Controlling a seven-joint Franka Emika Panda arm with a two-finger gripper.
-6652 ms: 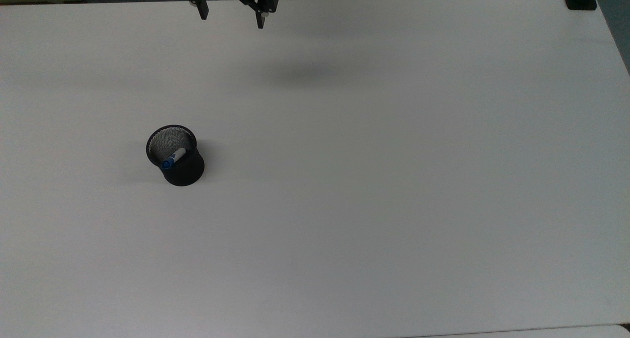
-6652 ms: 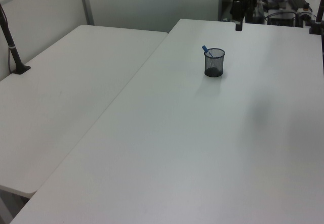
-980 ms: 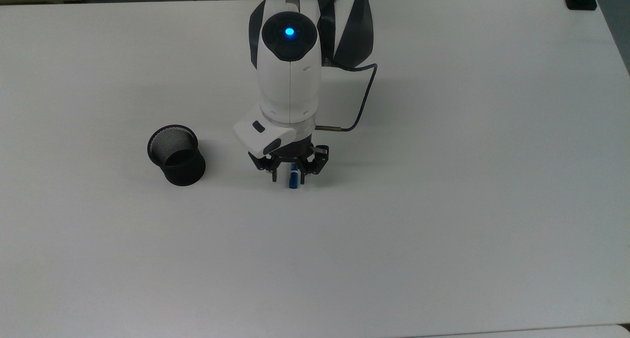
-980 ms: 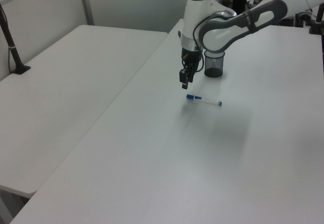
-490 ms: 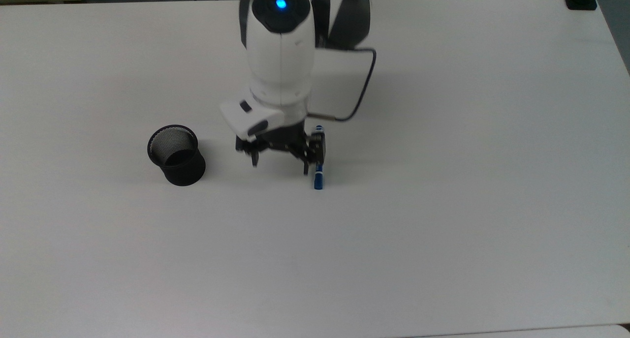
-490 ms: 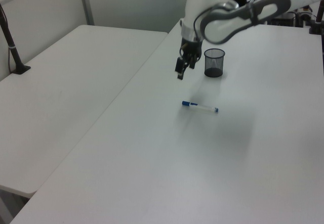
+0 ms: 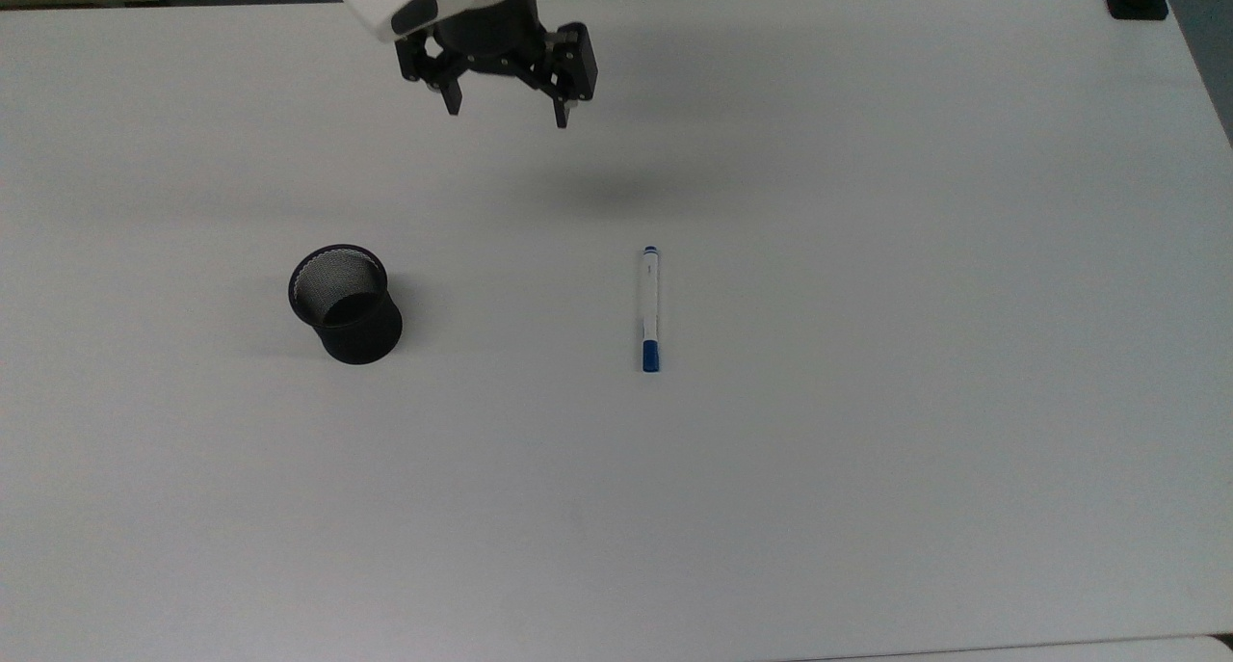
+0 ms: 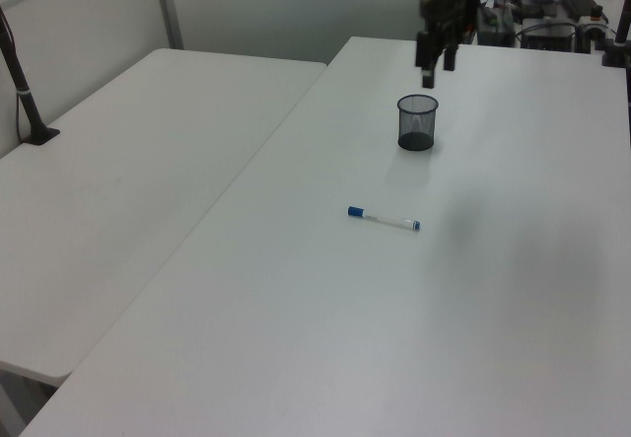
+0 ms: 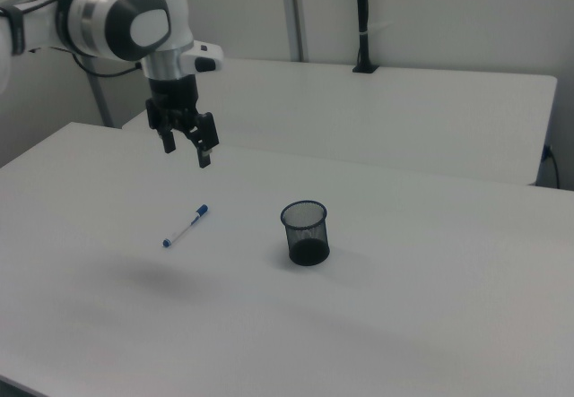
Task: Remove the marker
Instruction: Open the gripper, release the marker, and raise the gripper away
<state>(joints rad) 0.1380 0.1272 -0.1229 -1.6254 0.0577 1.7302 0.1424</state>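
"One job, and it looks finished to me. Where is the marker (image 7: 650, 307)?"

"Flat on the white table (image 7: 867, 450), out of the black mesh cup (image 7: 344, 304) and well apart from it. In the top view it lies to the cup's right, blue cap toward the bottom edge and small blue tip toward the top."

"And the cup?"

"Upright, with nothing inside it in the top view; the right view agrees."

"What is the gripper (image 7: 506, 113) doing?"

"Hanging high above the table near the top view's upper edge, far from both cup and marker. Its two fingers stand apart with nothing between them."

"So what is left?"

"Little, I judge. The marker is out and released, so removal seems done; at most the arm needs to park clear. I see nothing likely to tip, but the marker can roll."
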